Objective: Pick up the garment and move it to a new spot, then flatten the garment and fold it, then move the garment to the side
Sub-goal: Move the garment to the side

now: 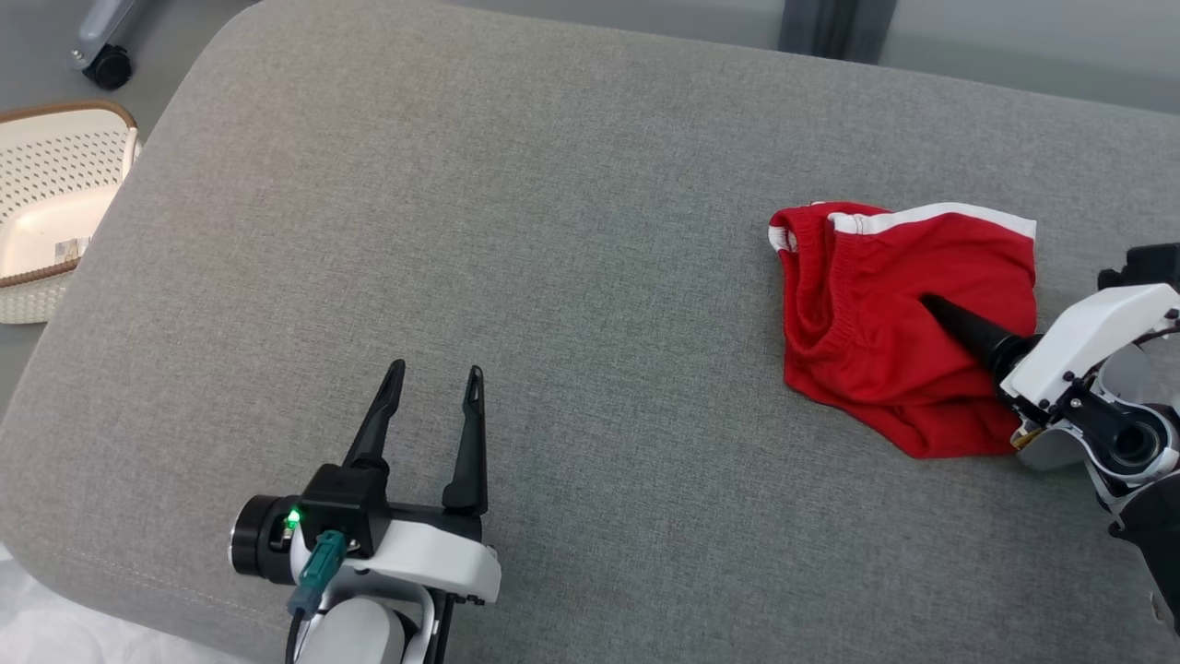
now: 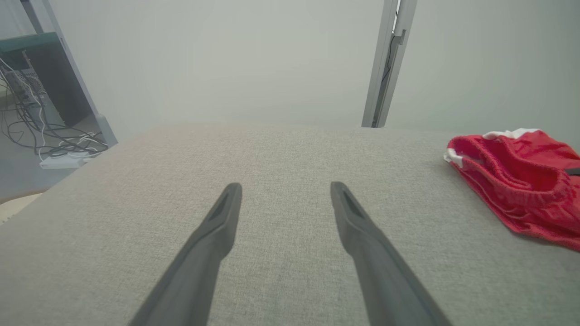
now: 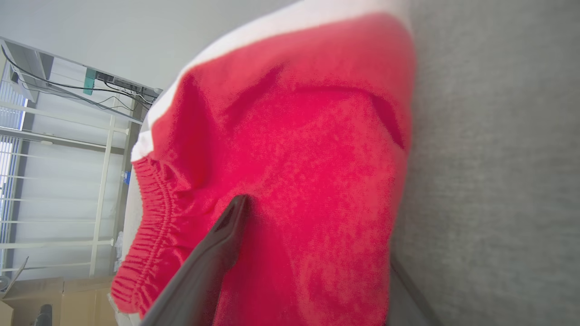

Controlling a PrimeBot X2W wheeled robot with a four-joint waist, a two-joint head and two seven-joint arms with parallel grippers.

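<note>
**Right pincer (image 1: pixel 936 309) spread wide on the red garment (image 1: pixel 867 332), at the grey cushion's (image 1: pixel 553 231) right side.**
Close only once the lower finger, seemingly hidden beneath the cloth, reaches well in; left pincer (image 1: pixel 436 369) waits wide apart.

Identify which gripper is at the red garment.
The right gripper: its dark finger lies across the red white-trimmed shorts, while the left gripper hovers over bare grey fabric cushion.

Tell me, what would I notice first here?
The bright red shorts with white trim, crumpled on the right of the grey cushion. The right claw is open, one dark finger lying on top of them. The left claw hangs open over bare cushion at the lower left.
</note>
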